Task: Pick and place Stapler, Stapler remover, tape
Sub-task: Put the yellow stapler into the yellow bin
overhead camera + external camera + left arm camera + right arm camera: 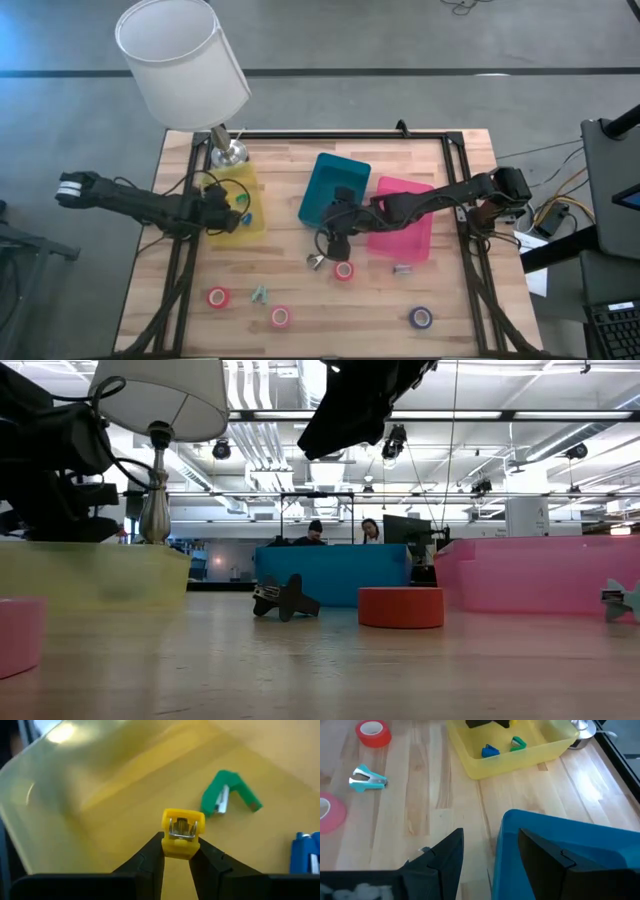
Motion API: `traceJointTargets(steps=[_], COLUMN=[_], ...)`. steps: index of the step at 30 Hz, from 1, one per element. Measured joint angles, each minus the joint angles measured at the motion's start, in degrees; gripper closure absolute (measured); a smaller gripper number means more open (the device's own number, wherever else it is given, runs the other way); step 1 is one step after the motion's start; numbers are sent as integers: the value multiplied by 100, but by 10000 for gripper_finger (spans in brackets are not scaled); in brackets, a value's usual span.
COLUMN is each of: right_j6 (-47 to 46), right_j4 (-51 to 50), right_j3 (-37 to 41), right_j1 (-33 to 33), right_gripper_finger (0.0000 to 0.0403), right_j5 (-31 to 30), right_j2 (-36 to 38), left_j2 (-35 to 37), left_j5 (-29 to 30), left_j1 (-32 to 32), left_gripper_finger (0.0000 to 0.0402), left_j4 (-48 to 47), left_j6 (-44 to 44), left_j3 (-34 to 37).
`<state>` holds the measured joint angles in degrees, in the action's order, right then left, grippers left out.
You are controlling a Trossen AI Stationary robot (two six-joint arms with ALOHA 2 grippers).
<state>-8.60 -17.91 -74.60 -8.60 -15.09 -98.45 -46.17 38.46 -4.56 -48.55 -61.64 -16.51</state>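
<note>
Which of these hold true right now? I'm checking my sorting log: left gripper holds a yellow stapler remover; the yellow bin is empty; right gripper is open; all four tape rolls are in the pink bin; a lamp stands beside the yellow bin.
1. Left gripper holds a yellow stapler remover: true.
2. The yellow bin is empty: false; a green remover and a blue one lie inside.
3. Right gripper is open: true.
4. All four tape rolls are in the pink bin: false; they lie on the table.
5. A lamp stands beside the yellow bin: true.
</note>
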Motion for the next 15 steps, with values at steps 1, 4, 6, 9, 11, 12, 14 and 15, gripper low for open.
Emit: traceJointTargets(steps=[1, 4, 6, 9, 11, 12, 14, 15], right_j6=[6, 126, 246, 276, 280, 282, 278, 278], right_j4=[17, 22, 22, 22, 22, 22, 22, 22], right_j3=[1, 1, 1, 4, 4, 4, 4, 4], right_j1=[0, 0, 0, 0, 0, 0, 0, 0], right_gripper_finger=[218, 220, 220, 218, 218, 219, 220, 222], right_j5=[0, 2, 4, 7, 7, 9, 13, 13], right_j2=[0, 0, 0, 0, 0, 0, 0, 0], left_j2=[-2, -1, -1, 0, -1, 0, -3, -11], left_j5=[36, 202, 239, 243, 247, 241, 206, 201], left_j1=[0, 0, 0, 0, 0, 0, 0, 0], left_gripper_finger=[319, 319, 319, 319, 318, 317, 311, 305], left_j4=[88, 294, 435, 641, 662, 660, 658, 657], left_j6=[119, 431, 743, 1104, 1142, 1133, 1057, 1049], left_j3=[2, -24, -45, -13, 29, 58, 127, 165])
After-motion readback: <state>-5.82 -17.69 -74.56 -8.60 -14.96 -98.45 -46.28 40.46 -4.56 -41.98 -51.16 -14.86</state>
